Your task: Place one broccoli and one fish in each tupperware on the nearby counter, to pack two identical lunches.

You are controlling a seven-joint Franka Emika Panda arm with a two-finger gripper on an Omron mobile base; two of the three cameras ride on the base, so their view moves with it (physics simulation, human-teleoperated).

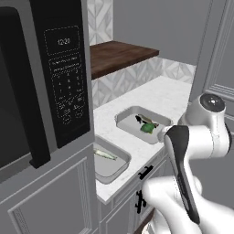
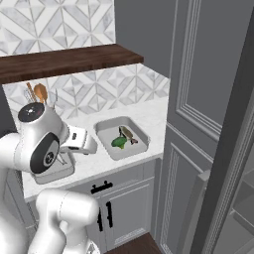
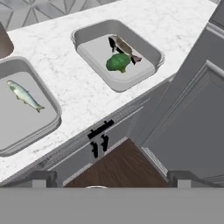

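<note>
Looking down from left base view: two tupperware trays on white desk (image 1: 160, 98) near its front edge. Far tray (image 1: 125, 119) holding broccoli (image 1: 147, 127) touching dark fish (image 1: 147, 120). Near tray (image 1: 119, 167) beside microwave (image 1: 45, 73), holding pale fish (image 1: 105, 155) alone. Wooden shelf (image 1: 119, 55) above desk's back edge.

Right base view: broccoli (image 2: 119, 142) and dark fish (image 2: 127, 133) in the tray (image 2: 106, 126) at desk's right end; arm covering most of the other tray (image 2: 52, 174). Utensils (image 2: 37, 93) at back edge.

Hand view: end effector (image 3: 111, 175) open, empty, fingertips (image 3: 43, 177) wide apart, hovering off desk's front edge above cabinet handles (image 3: 99, 135). Pale fish (image 3: 24, 95) in left tray (image 3: 50, 131); broccoli (image 3: 118, 62) plus dark fish (image 3: 123, 46) in right tray (image 3: 85, 37).
</note>
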